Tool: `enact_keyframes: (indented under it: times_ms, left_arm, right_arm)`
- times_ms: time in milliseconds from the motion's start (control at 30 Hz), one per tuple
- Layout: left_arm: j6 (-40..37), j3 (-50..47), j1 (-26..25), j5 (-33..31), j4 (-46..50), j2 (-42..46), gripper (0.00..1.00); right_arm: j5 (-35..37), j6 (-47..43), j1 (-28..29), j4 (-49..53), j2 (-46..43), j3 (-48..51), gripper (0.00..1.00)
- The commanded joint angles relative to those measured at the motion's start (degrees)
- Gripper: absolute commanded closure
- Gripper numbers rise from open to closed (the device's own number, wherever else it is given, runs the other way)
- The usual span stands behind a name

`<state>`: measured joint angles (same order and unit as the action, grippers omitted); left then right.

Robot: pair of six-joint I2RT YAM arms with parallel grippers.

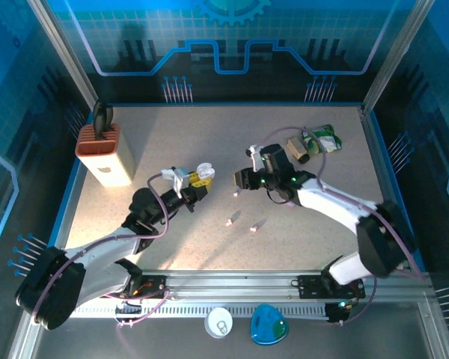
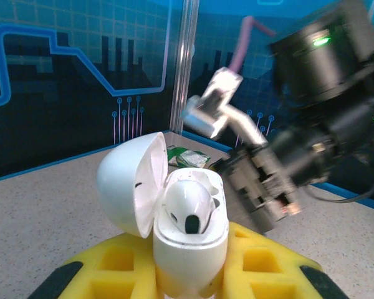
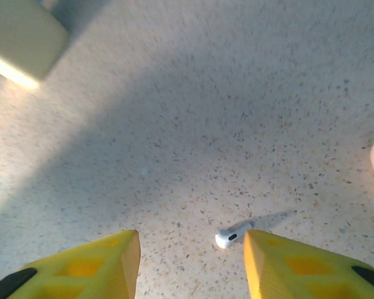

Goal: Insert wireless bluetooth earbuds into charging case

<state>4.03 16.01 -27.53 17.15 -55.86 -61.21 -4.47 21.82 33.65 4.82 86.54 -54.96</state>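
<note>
**Student:** Top external view first: where is the charging case [image 1: 203,170]?

**Tutor:** Left of frame centre, clamped between the closed yellow fingers of the left gripper [image 1: 197,184].

**Student:** Which way does it point in the left wrist view?

**Tutor:** Its long axis stands nearly upright. The hinged lid [image 2: 128,184] hangs open toward frame left, and the mouth faces up and toward the lens. A white seated earbud [image 2: 190,208] sits in the case body, rounded head uppermost.

**Student:** And the right gripper [image 1: 240,179]?

**Tutor:** It lies just right of the case in the top view. Its jaws are parted with nothing between them. In the right wrist view its yellow fingers [image 3: 100,265] occupy the lower corners. A loose earbud [image 3: 233,232] stands on its bulb on the table [image 3: 174,124], just beside the inner edge of the right-hand finger; contact cannot be judged. Its long axis runs from lower left to upper right, bulb at lower left and stem at upper right.

**Student:** Any other buds?

**Tutor:** In the top view a second earbud [image 1: 229,221] and a third earbud [image 1: 254,227] rest on the table below centre, near each other. They are too small to show orientation.
</note>
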Motion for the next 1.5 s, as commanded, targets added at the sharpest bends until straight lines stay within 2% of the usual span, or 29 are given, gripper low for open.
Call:
enact_keyframes:
  times_ms: [0,233,433,1000,1467]
  left_arm:
    - [-0.3,-2.3,0.4,-0.6,-1.8,2.0,1.0]
    - [-1.2,-3.4,0.3,1.1,-2.1,3.0,1.0]
    - [-1.5,-3.0,0.3,1.7,-2.6,2.5,1.0]
    - [-0.3,-1.9,0.4,1.7,-1.3,2.0,1.0]
    - [-0.3,-2.2,0.3,-0.7,-0.7,2.6,1.0]
  right_arm:
    - [-3.5,1.0,-0.4,8.3,8.0,-6.0,0.54]
    - [-8.0,1.1,-0.1,11.4,22.2,-16.1,0.53]
    - [-9.5,2.1,-0.3,11.8,27.0,-17.9,0.51]
    - [-8.5,1.2,-0.9,12.8,20.2,-9.7,0.49]
    - [-2.5,-3.4,1.7,26.3,19.9,-16.0,0.49]
